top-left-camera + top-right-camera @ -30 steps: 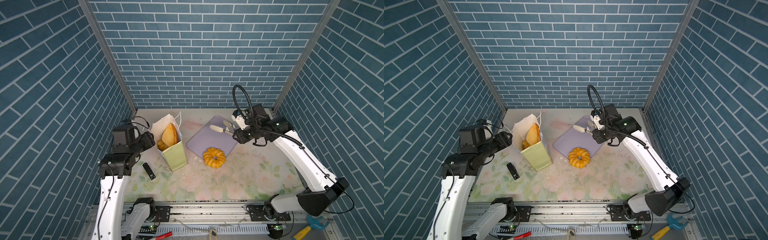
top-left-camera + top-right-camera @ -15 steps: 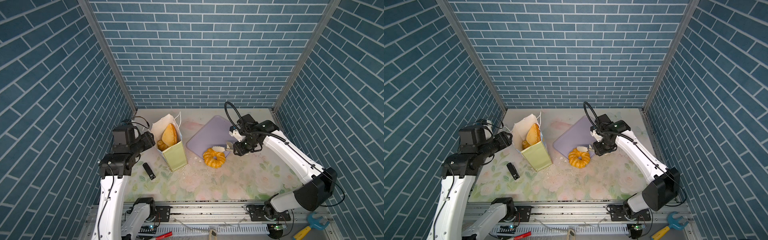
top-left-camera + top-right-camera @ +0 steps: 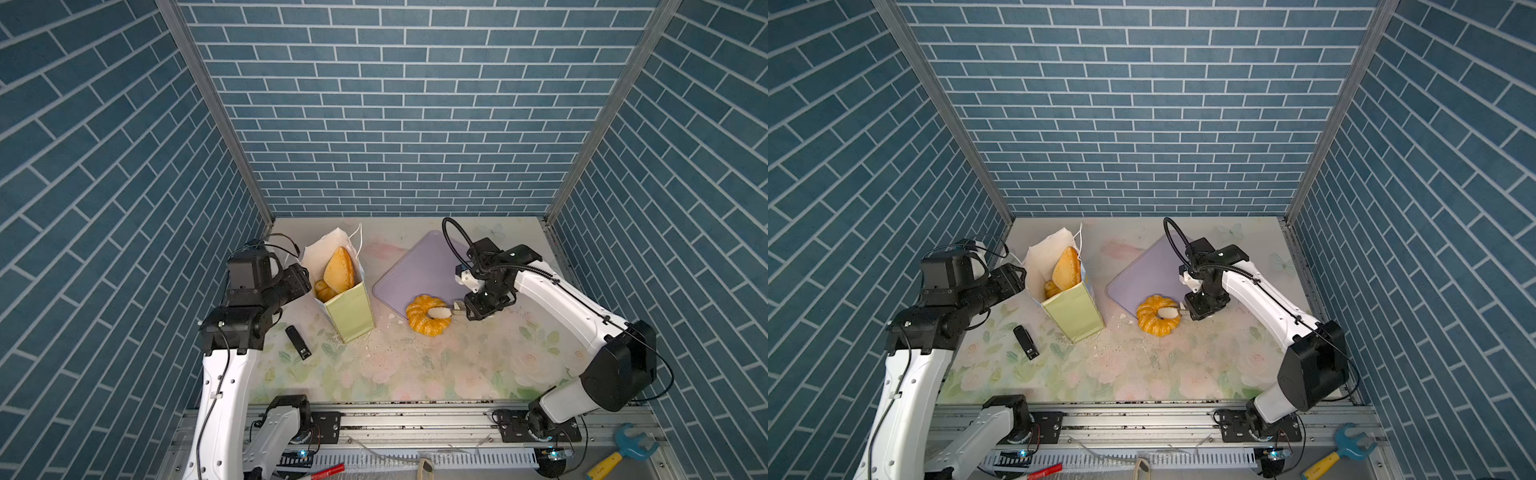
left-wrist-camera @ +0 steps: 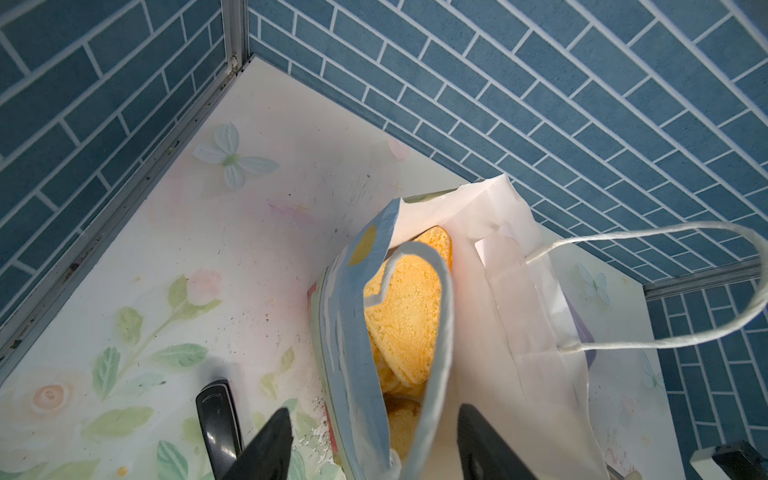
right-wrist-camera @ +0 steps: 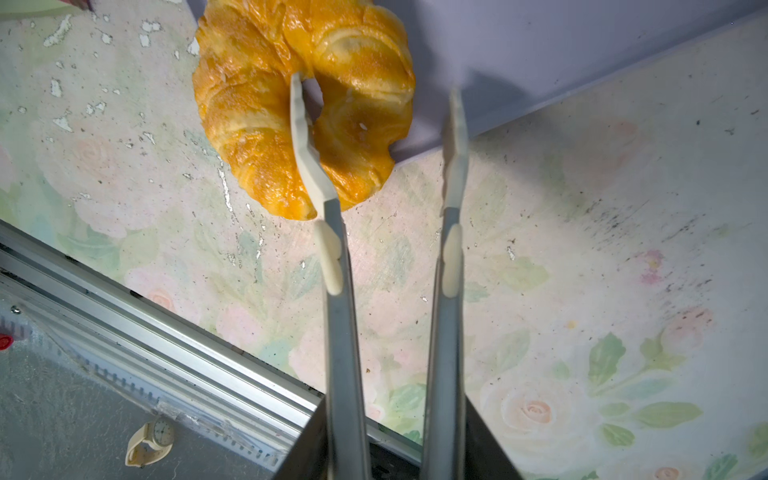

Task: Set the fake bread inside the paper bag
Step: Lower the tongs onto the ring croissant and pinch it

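Note:
A ring-shaped croissant [image 3: 423, 323] [image 3: 1151, 321] [image 5: 249, 112] lies on the table, partly over the lavender tray's corner. My right gripper [image 3: 478, 306] [image 3: 1200, 307] [image 5: 390, 449] is shut on grey tongs [image 5: 337, 316]. One tong tip sits in the croissant's hole, the other outside its tray side, with a gap between them. The paper bag [image 3: 350, 316] [image 3: 1073, 311] [image 4: 519, 311] stands upright with fake bread [image 3: 340, 270] [image 4: 405, 316] inside. My left gripper [image 3: 305, 280] [image 4: 374, 451] is open, its fingers either side of the bag's near wall.
The lavender tray [image 3: 419, 266] [image 3: 1150, 270] [image 5: 582, 50] lies behind the croissant. A small black device [image 3: 298, 341] [image 4: 218, 415] lies left of the bag. White flakes litter the mat. The metal rail [image 3: 415, 419] borders the front; a toy wrench [image 3: 623, 449] and a wristwatch [image 5: 151, 440] lie beyond it.
My right arm swung from above the tray down to the croissant, putting one tong tip into its hole, and the tongs narrowed a little. The left arm and bag stayed still.

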### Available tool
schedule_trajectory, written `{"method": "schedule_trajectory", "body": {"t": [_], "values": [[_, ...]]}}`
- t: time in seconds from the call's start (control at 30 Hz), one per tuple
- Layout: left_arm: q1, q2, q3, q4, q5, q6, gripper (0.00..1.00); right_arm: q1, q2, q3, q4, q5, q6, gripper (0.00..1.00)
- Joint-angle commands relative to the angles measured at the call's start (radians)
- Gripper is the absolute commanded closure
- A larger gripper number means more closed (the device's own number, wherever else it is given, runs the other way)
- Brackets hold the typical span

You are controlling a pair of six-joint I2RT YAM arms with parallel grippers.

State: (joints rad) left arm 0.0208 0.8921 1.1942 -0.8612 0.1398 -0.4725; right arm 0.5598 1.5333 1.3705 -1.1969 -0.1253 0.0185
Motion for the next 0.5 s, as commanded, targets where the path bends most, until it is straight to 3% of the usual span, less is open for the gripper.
{"method": "schedule_trajectory", "body": {"t": [0.0, 0.2, 0.47], "values": [[-0.002, -0.006, -0.017, 0.002, 0.004, 0.002, 0.35, -0.004, 0.012, 0.022, 0.019, -0.006, -0.015, 0.63], [-0.002, -0.016, -0.024, 0.009, 0.006, -0.004, 0.35, -0.003, -0.007, 0.074, 0.023, -0.011, -0.004, 0.75], [-0.002, -0.037, -0.031, -0.005, -0.002, 0.008, 0.35, -0.003, -0.085, 0.138, 0.047, 0.034, 0.045, 0.82]]}}
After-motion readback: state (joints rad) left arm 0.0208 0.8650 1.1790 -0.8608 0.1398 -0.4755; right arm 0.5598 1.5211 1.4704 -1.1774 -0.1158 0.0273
